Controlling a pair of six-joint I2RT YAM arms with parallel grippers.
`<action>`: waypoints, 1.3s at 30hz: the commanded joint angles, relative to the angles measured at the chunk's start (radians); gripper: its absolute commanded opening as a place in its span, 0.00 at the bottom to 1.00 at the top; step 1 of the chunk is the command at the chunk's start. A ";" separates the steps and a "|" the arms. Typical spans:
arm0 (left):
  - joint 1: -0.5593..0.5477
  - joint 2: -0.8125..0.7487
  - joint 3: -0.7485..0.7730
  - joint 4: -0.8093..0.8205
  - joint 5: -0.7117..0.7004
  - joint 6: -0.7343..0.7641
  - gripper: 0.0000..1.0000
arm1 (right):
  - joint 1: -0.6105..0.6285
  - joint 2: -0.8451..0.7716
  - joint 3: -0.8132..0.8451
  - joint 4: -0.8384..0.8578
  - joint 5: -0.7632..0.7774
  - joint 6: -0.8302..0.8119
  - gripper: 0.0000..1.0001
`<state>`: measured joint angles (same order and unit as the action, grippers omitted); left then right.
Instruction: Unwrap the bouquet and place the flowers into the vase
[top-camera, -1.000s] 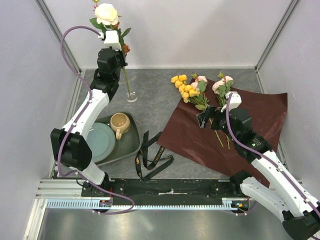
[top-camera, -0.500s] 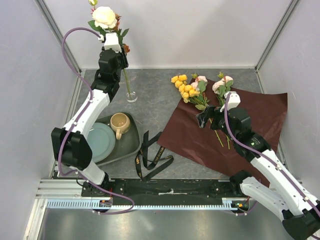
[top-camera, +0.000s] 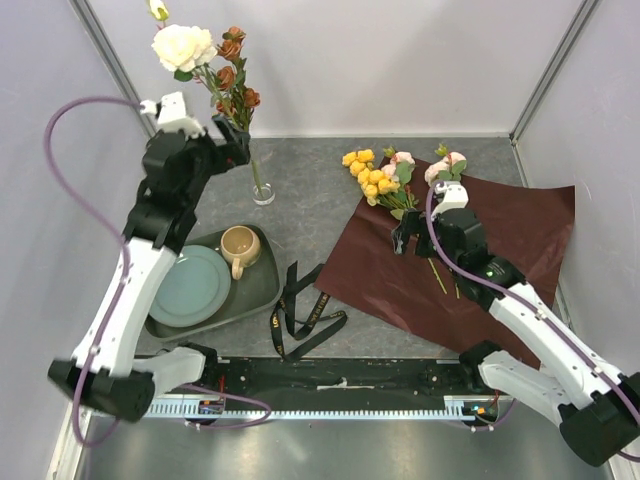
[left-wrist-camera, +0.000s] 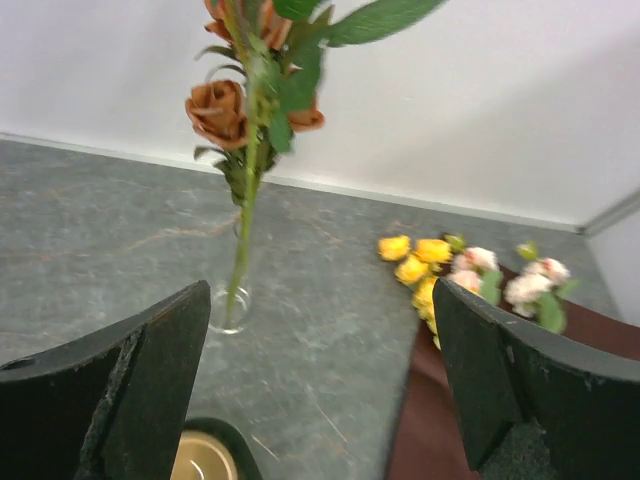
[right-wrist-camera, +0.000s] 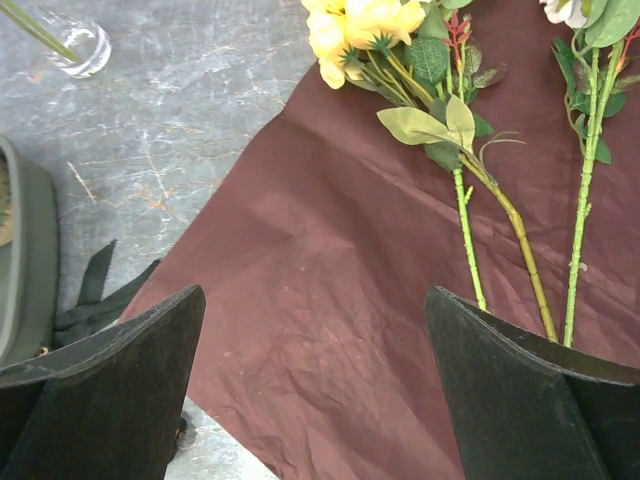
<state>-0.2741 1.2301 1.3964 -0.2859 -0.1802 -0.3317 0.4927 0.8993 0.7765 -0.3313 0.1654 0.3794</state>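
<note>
Grey marbled tabletop, white walls; creased maroon paper; round glass vase; left gripper, right gripper agape, empty

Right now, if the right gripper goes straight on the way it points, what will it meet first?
Probably the dark red paper sheet: it fills the view ahead of the open right gripper. The nearest green stem lies off to one side.

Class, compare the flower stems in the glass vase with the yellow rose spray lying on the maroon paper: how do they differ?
The vase stems stand nearly upright in the glass vase; the yellow spray lies flat, its stem on the maroon paper. The vase stems bear cream and rust-orange blooms; the yellow spray bears only yellow ones. Both have green stems and leaves.
</note>
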 joint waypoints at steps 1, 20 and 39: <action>0.004 -0.181 -0.126 -0.082 0.151 -0.130 0.97 | 0.001 0.055 0.058 0.012 0.069 -0.019 0.98; -0.033 -0.327 -0.551 0.056 0.802 -0.214 0.70 | -0.350 0.504 0.106 0.044 0.198 0.050 0.75; -0.125 -0.276 -0.482 -0.024 0.754 -0.092 0.70 | -0.433 0.693 0.087 0.189 0.262 -0.033 0.50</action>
<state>-0.3946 0.9623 0.8612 -0.2958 0.5705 -0.4900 0.0589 1.6489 0.8577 -0.1879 0.3809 0.3622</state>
